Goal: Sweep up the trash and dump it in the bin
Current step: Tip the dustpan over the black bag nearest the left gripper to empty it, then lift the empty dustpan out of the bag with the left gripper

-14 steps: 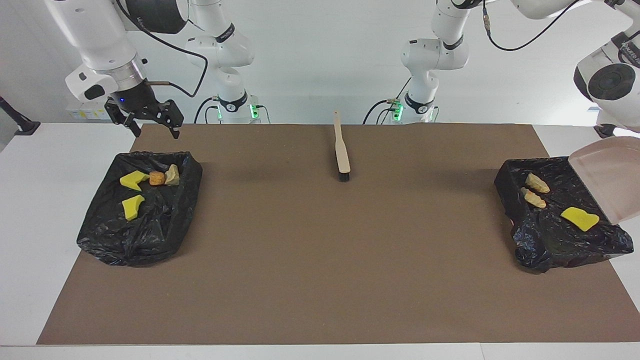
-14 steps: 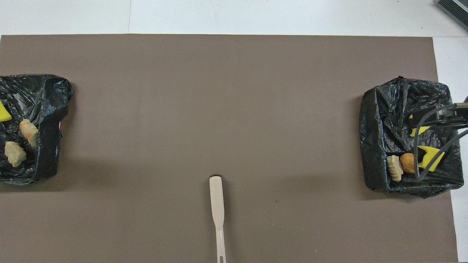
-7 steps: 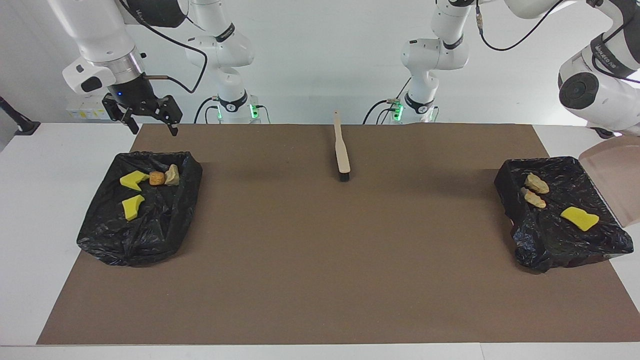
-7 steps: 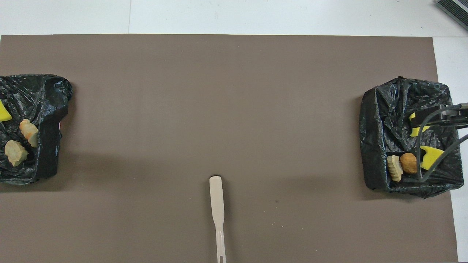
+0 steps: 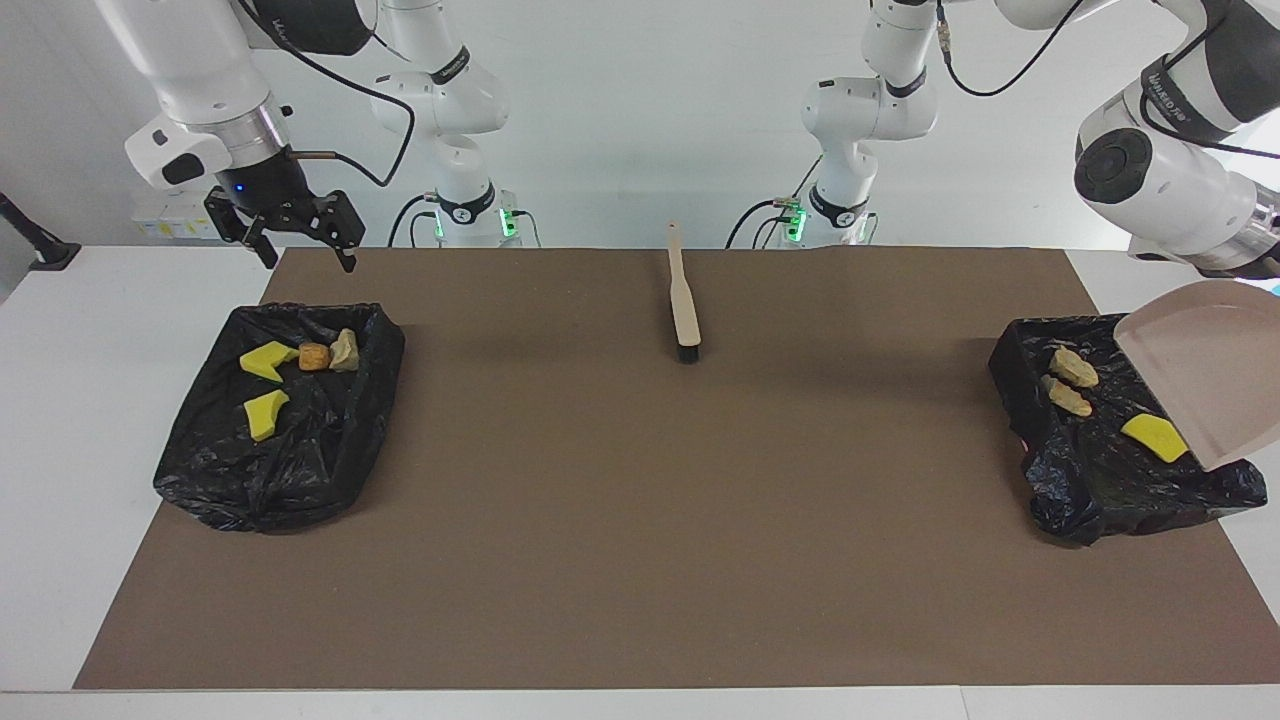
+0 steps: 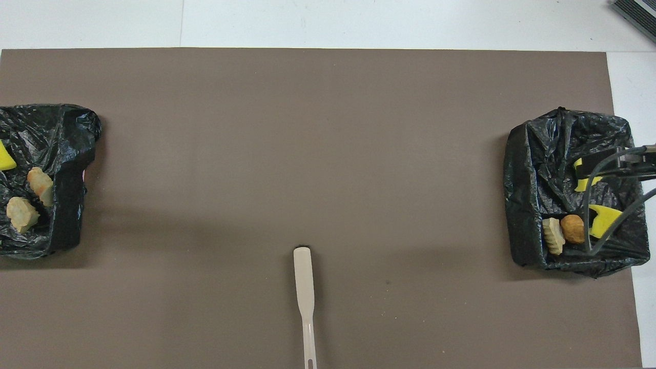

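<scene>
All the trash lies in two black-lined bins. The bin point(image 5: 280, 470) point(image 6: 528, 195) at the right arm's end holds two yellow chunks point(image 5: 268, 360), an orange lump point(image 5: 314, 356) and a tan lump point(image 5: 345, 350). The bin point(image 5: 1090, 490) point(image 6: 66, 133) at the left arm's end holds two tan lumps point(image 5: 1073, 367) and a yellow chunk point(image 5: 1152, 436). My left arm holds the beige dustpan point(image 5: 1205, 365) tilted over that bin; its gripper is cut off by the view's edge. My right gripper point(image 5: 310, 262) hangs open and empty high above its bin.
The beige brush point(image 5: 685, 310) point(image 6: 304, 287) lies on the brown mat point(image 5: 640, 520) midway between the bins, close to the robots, bristles pointing away from them. White table shows around the mat. A cable from the right arm hangs over its bin.
The left arm has turned and swung the dustpan back over its bin, now covering the edge of the yellow chunk. The right gripper rose slightly, then held still.
</scene>
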Motion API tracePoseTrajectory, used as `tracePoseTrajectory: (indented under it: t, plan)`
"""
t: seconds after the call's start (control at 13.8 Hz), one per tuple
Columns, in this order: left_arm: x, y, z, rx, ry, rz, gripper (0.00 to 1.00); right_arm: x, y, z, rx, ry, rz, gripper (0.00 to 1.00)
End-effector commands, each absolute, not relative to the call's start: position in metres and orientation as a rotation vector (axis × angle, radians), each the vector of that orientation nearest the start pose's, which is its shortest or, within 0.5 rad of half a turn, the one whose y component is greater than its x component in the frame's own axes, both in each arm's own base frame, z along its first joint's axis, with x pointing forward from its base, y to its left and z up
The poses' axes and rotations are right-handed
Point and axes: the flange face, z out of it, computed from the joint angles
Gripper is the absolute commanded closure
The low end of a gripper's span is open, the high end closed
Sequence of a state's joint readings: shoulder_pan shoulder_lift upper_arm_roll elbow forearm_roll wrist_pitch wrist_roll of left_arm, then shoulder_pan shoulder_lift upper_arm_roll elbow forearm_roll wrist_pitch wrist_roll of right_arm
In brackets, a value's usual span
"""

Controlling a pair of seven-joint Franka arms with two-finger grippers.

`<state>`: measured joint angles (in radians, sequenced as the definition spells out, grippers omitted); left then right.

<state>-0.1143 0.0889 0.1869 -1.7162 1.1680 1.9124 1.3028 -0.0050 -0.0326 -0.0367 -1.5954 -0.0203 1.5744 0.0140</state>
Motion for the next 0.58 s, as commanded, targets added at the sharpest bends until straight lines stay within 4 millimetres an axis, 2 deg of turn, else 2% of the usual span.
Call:
tracePoseTrajectory:
  t: [0.0,0.29,0.51]
  plan:
    - [0.600,0.079,0.575,-1.571,1.476,0.663,1.00,0.540,-0.024,0.632,-3.140,0.111,-0.029,0.00]
    - [0.599,0.040,0.565,-1.715,1.493,0.542,1.00,0.540,-0.024,0.632,-3.141,0.111,-0.029,0.00]
    - [0.594,0.012,0.553,-1.906,1.485,0.449,1.00,0.540,-0.024,0.632,-3.140,0.111,-0.029,0.00]
